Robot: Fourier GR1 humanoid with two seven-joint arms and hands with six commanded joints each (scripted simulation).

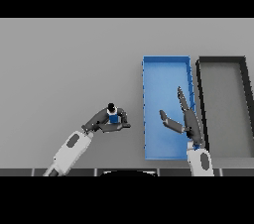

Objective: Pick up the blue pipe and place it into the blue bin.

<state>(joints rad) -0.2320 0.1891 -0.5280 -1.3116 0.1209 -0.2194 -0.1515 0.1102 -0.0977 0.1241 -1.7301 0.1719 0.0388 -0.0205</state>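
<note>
The left hand (110,119) is curled round the blue pipe (113,117) above the grey bench (69,69); the right hand (182,119) hangs with fingers spread over the blue bin (147,109).

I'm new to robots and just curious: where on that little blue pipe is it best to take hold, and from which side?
Best around its blue middle, from the left side. The blue pipe is short with a dark end, and the left hand already curls around it there. The blue bin lies to its right.

Desk (64,59) matt grey, smooth, blue bin (166,77) smooth matt plastic look, dark bin (223,62) matt with dull grey floor, blue pipe (113,117) plain and unglossed, arm shells smooth white
</note>
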